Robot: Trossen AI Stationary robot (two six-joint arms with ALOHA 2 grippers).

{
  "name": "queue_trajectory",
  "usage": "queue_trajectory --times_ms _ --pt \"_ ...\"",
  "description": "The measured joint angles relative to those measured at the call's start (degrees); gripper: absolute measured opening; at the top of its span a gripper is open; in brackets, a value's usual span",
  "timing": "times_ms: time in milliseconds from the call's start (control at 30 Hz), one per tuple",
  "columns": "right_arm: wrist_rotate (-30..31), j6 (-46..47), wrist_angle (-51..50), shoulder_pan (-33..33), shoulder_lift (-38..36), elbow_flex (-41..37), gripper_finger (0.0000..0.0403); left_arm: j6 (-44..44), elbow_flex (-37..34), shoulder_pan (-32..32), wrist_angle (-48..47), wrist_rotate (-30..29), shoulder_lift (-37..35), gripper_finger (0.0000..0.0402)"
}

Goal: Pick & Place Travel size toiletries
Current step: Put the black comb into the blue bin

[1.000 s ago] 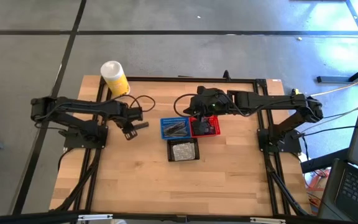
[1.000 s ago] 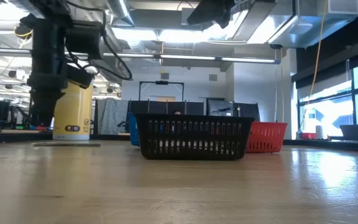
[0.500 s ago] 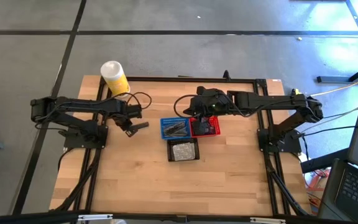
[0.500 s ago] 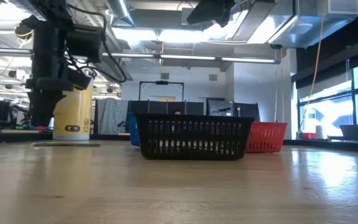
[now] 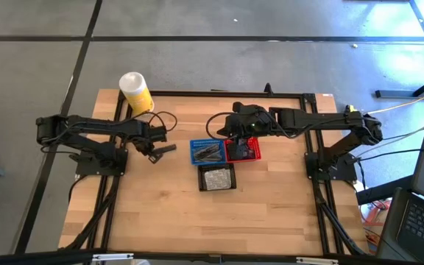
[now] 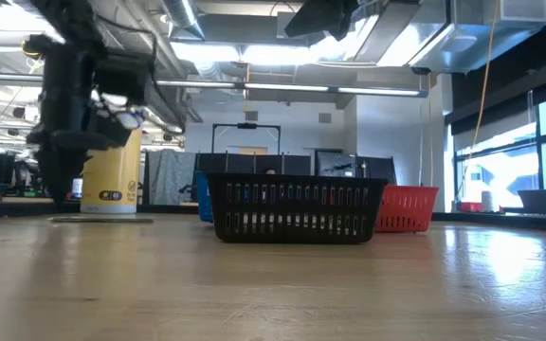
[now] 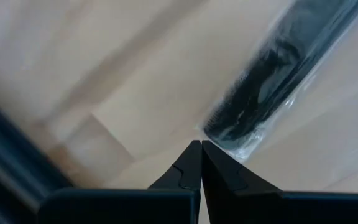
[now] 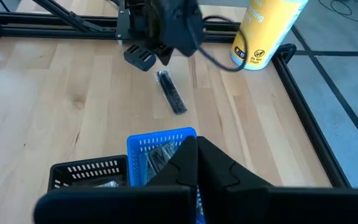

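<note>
A slim dark toiletry in a clear crinkly packet (image 7: 277, 78) lies flat on the wooden table (image 5: 160, 213), left of the baskets. My left gripper (image 7: 199, 144) points down, shut, with its tips at the packet's near end; in the high view this gripper (image 5: 153, 152) stands just left of the packet (image 5: 167, 148). My right gripper (image 8: 196, 140) is shut with nothing in it and hangs above the blue basket (image 5: 207, 152) and the red basket (image 5: 243, 149). Grey and dark toiletries lie in the blue basket, small dark pieces in the red one. My left gripper's shut fingertips (image 7: 205, 149) stand from above right at the corner of the packet's clear end (image 7: 219, 134). I cannot tell whether they touch or pinch that edge. The packet lies flat on the table.
A black mesh basket (image 5: 217, 178) with clear packets stands in front of the blue and red ones. A white-and-yellow canister (image 5: 135, 91) stands at the far left corner. A black frame rail (image 5: 197, 94) runs round the table. Bare wood lies toward the near edge.
My left gripper has shut from open, rolled about its own axis and sunk a little at the packet's end. The packet lies where it was. My right arm has kept still.
</note>
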Motion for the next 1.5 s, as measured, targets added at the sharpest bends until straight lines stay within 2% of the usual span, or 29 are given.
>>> queue_trajectory --times_ms 200,533,767,1100,1333,1400,1500 --pt "0.2 -0.5 0.2 0.0 0.0 0.0 0.0001 -1.1 -5.2 0.0 6.1 3.4 0.1 0.0002" --pt "0.2 -0.5 0.2 0.0 0.0 0.0 0.0001 -2.1 -5.2 0.0 5.9 -0.8 -0.2 0.0002" --pt "0.1 -0.6 0.2 0.0 0.0 0.0 0.0001 -2.8 -5.5 0.0 8.6 -0.9 -0.1 0.0002" --pt "-0.1 -0.6 0.2 0.0 0.0 0.0 0.0001 -2.1 -5.4 0.0 8.7 -0.7 5.0 0.0002" --pt "-0.1 -0.6 0.2 0.0 0.0 0.0 0.0002 -1.6 -5.5 0.0 8.8 -0.3 5.5 0.0002" --pt "-1.2 -0.5 0.2 0.0 0.0 0.0 0.0003 -1.6 -5.5 0.0 8.7 -0.1 5.5 0.0002" --pt "-6.5 -0.5 0.2 0.0 0.2 0.0 0.0003 -1.1 -5.5 0.0 8.7 0.5 5.5 0.0002"
